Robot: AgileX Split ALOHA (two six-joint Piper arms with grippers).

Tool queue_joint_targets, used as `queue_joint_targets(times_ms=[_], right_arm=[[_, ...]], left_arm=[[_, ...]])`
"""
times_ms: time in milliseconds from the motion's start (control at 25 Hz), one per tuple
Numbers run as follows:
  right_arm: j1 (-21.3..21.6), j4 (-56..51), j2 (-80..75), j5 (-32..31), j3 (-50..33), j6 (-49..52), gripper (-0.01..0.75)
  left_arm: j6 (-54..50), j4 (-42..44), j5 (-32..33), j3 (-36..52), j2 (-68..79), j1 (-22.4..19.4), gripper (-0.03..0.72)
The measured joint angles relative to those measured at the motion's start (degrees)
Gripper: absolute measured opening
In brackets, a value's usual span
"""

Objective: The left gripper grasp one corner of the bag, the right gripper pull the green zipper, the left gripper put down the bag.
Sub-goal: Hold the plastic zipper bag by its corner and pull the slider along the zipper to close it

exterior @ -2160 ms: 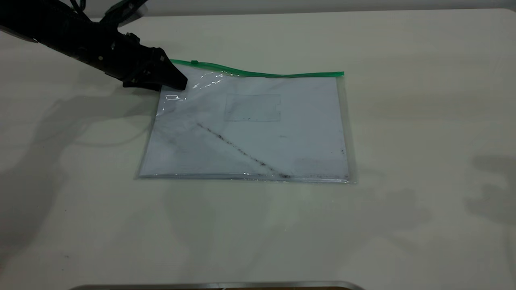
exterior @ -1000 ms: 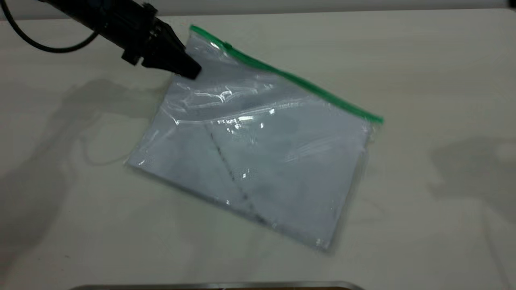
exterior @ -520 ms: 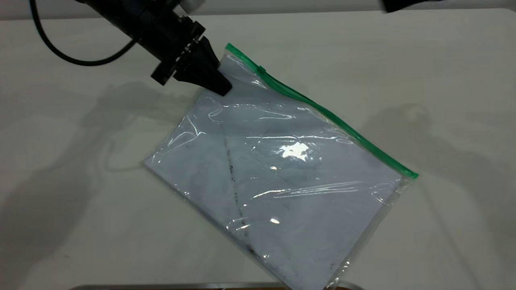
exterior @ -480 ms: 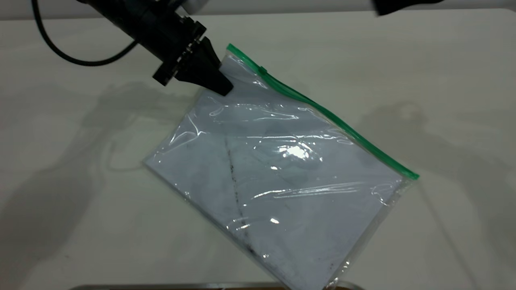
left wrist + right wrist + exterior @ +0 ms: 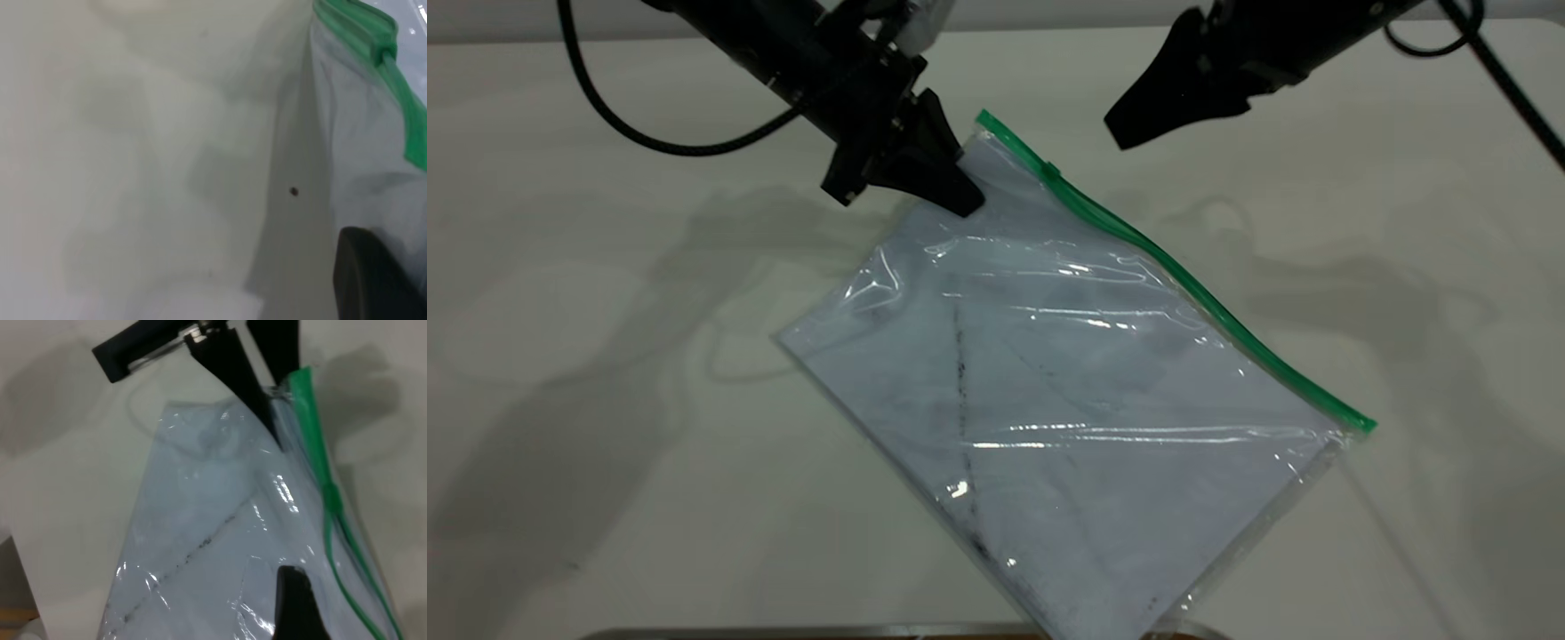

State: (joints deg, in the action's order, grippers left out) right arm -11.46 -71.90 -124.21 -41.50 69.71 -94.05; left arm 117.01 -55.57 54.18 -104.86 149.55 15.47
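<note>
The bag (image 5: 1067,382) is a clear pouch with white paper and a dark smudge line. It hangs tilted, with its lower part near the table's front edge. My left gripper (image 5: 965,203) is shut on the bag's upper corner and holds it up. The bag also shows in the left wrist view (image 5: 360,153) and in the right wrist view (image 5: 213,520). The green zipper (image 5: 1183,284) runs down the bag's right edge, with its slider tab (image 5: 1052,169) near the held corner. My right gripper (image 5: 1119,138) hovers above and to the right of the slider, apart from it. The slider also shows in the right wrist view (image 5: 330,495).
The pale table (image 5: 605,400) lies under the bag. A black cable (image 5: 649,142) trails from the left arm at the back left. A metal edge (image 5: 783,633) runs along the front of the table.
My left gripper has lifted the bag's corner and carried it to the right, so the bag now hangs tilted. My right gripper has come into view from the upper right, towards the zipper.
</note>
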Motion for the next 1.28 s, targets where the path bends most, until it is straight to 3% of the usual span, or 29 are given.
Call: queue_joint_targets(times_ms=[560, 960, 1280], right_arm=[[0.00, -0.90, -4.90, -2.18, 2.79, 0.00, 0.510], [0.00, -1.72, -6.96, -2.33, 3.07, 0.00, 0.508], [0.00, -3.00, -6.96, -2.16, 3.07, 0.00, 0.405]], left_arm=[[3.09, -0.28, -3.53, -0.15, 0.00, 4.56, 0.053], [2.88, -0.70, -1.92, -4.76, 0.00, 4.81, 0.053], [2.84, -0.39, -1.17, -5.13, 0.00, 4.81, 0.053]])
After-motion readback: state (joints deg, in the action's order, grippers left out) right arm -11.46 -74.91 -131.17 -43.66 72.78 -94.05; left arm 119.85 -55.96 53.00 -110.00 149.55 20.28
